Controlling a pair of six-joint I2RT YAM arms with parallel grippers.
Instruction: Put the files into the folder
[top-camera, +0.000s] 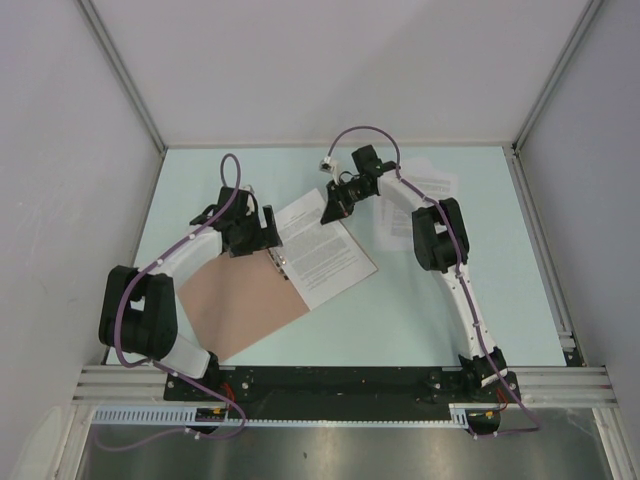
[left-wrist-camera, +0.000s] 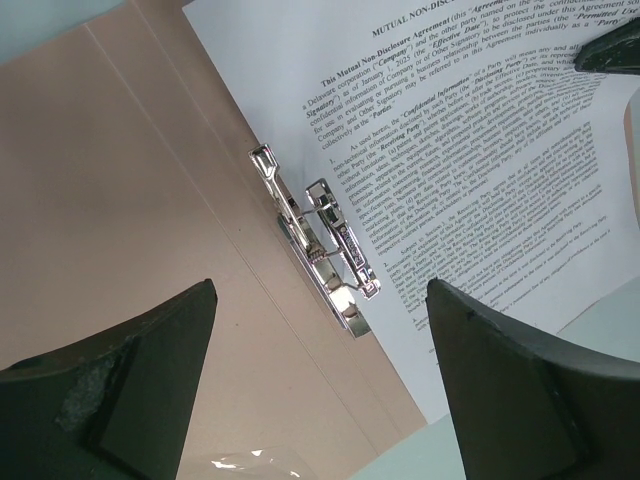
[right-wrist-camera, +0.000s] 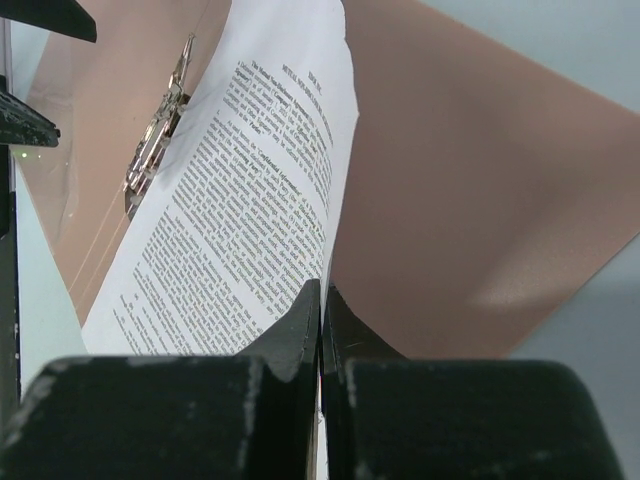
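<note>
The salmon-brown folder (top-camera: 240, 300) lies open on the table, with a metal clip (left-wrist-camera: 320, 240) along its hinge. One printed sheet of the files (top-camera: 325, 250) rests over the folder's right half. My right gripper (top-camera: 330, 208) is shut on that sheet's far edge, and the right wrist view shows the paper (right-wrist-camera: 250, 190) pinched between the shut jaws (right-wrist-camera: 322, 292), curling up over the folder (right-wrist-camera: 460, 190). My left gripper (left-wrist-camera: 320, 290) hangs open just above the clip, holding nothing, with folder card (left-wrist-camera: 130, 180) on its left and the sheet (left-wrist-camera: 470, 170) on its right.
More white printed sheets (top-camera: 425, 185) lie at the back right of the pale green table (top-camera: 420, 310), partly under my right arm. White walls enclose the table on three sides. A metal rail (top-camera: 560, 300) runs along the right edge.
</note>
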